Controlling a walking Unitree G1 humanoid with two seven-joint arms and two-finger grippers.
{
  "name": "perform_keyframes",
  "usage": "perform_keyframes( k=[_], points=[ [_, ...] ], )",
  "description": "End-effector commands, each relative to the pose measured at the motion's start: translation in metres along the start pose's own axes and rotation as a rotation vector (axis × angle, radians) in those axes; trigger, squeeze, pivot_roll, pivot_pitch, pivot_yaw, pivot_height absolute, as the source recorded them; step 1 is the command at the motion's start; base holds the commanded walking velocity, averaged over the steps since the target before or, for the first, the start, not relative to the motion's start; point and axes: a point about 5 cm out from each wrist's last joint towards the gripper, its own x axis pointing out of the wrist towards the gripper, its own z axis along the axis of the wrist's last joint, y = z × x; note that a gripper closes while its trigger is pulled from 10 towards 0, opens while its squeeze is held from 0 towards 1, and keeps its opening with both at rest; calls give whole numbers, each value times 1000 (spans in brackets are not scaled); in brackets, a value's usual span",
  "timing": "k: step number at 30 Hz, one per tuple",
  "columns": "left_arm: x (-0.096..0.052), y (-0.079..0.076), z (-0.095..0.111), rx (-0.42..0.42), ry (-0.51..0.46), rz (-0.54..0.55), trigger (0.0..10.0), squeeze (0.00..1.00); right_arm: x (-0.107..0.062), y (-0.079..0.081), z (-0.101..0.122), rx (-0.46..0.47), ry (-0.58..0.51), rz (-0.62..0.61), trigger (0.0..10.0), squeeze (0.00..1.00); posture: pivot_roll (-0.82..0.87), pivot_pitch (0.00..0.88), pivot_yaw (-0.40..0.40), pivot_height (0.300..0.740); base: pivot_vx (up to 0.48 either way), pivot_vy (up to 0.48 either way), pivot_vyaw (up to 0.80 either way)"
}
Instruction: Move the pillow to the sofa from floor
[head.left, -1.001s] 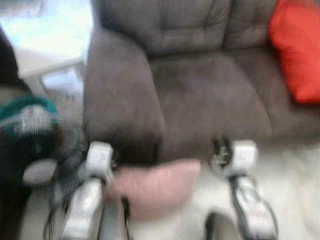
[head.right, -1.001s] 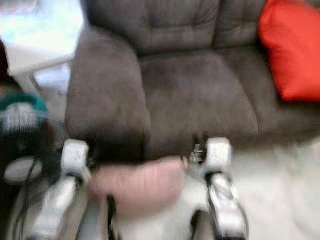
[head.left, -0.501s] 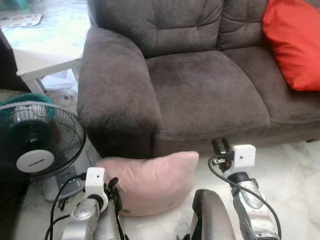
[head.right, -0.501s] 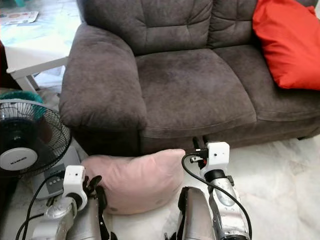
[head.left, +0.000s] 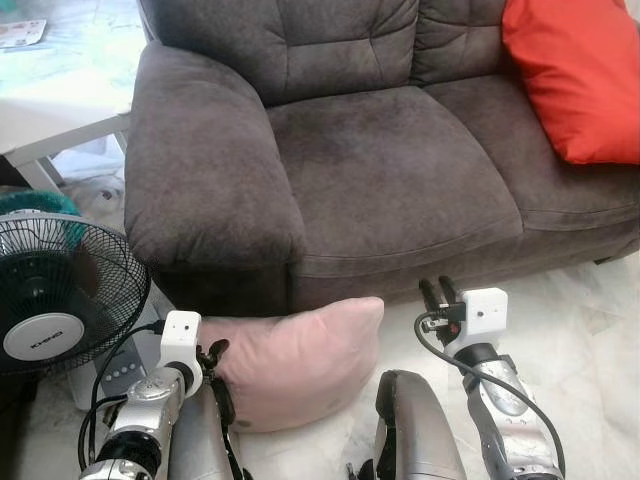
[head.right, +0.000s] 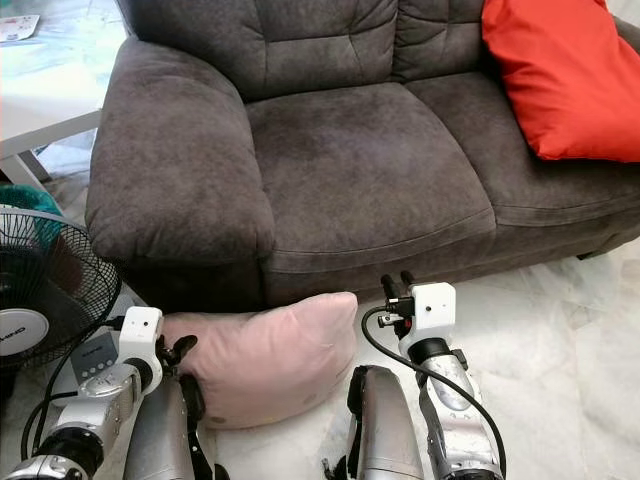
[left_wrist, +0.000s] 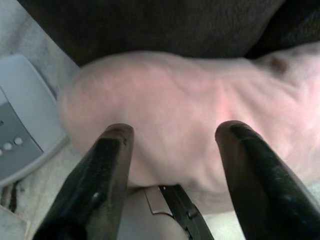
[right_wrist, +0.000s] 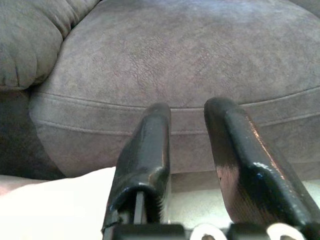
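Both grippers spread: left gripper (left_wrist: 172, 137) faces the pillow (head.left: 300, 360) (floor-bound), right gripper (right_wrist: 187, 117) beside it.

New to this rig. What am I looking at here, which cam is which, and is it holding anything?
It is a humanoid robot with two silver arms, each ending in two long black fingers. The two wide pictures come from a stereo camera on its head, looking down. The other two come from cameras on each wrist, looking along that gripper's fingers.

Before it stands a dark grey sofa with a red cushion on the seat. A pink pillow lies on the pale floor against the sofa's front. A fan stands to the robot's left.

The left gripper is open, its fingers pointing at the pillow's end, not closed on it. The right gripper is open too, near the pillow's other end, pointing at the sofa's front. Nothing is held yet.
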Motion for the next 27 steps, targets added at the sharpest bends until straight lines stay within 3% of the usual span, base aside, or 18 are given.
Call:
perform_keyframes(
  k=[1,12,15,16,27],
  points=[
    [1,4,6,1,-10,9,10000,1000,0,-1,2,1,-1,7,10000,0,86,144,-56,491,0,0,0],
    [5,14,17,-16,-12,105,10000,1000,0,0,3,-7,2,23,10000,0,77,149,-62,491,0,0,0],
    [6,21,22,-49,-18,174,10000,1000,0,-1,6,-11,-5,26,10000,0,69,153,-69,491,0,0,0],
    [6,27,23,-88,-13,227,10000,0,1,-2,13,-15,-29,37,10000,0,59,160,-78,491,0,0,0],
    [5,30,19,-133,-12,257,10000,0,10,-5,28,-28,-72,62,10000,0,38,175,-108,491,0,0,0]
  ],
)
